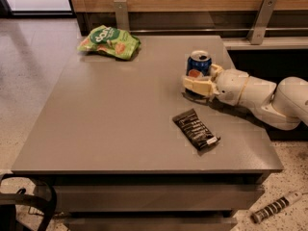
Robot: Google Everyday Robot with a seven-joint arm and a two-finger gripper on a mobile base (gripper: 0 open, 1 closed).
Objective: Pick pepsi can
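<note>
The pepsi can [198, 63] stands upright at the far right of the counter [120, 119], with the hand [197, 83] low against its near side, gripping it, and a black wrapped bar [196, 129] nearer.

gripper [198, 82] closed on pepsi can [198, 61] on table [120, 124]

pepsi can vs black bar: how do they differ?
Pose: the can stands upright; the bar lies flat.
Look: the can is a blue cylinder with a silver top; the bar is a flat, dark, ridged wrapper.
Place: the can is right against the hand near the table's right edge; the bar lies apart from the hand, nearer the front edge.
Shared: both rest on the right half of the table.
</note>
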